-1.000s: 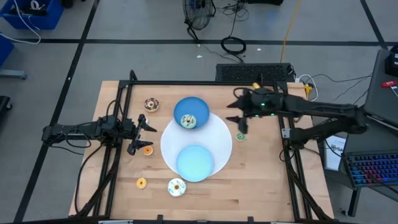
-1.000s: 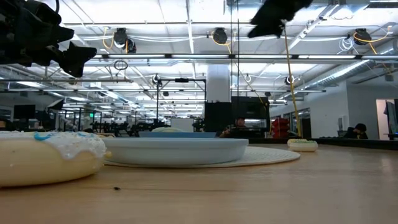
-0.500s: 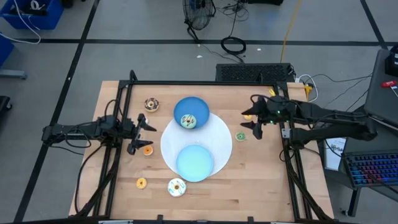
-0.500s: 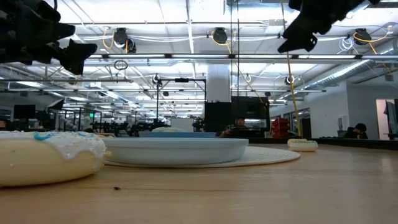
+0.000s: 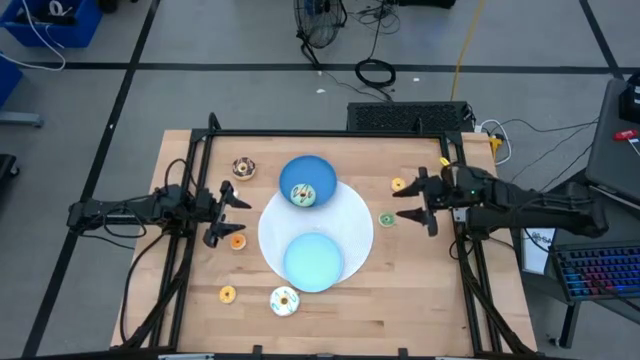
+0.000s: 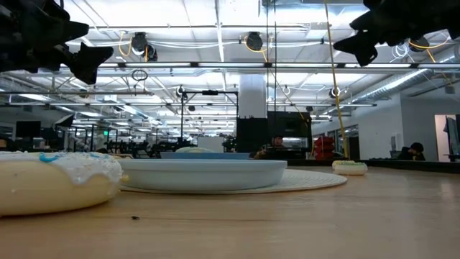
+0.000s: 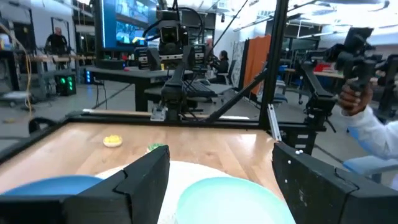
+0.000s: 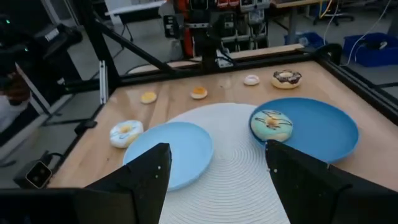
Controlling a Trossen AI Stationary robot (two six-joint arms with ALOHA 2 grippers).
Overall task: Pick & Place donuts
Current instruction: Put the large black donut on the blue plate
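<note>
Teal donut (image 5: 303,195) sits on far blue plate (image 5: 322,173) (near plate (image 5: 314,262) bare).

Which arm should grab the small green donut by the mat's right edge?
Right. Its tool hovers open just beside the green donut, at the table's right edge. The left tool is across the mat, over the orange donut.

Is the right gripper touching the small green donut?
Apart. The high view shows bare wood between the open right gripper and the green donut; the low view shows that gripper high above the table.
</note>
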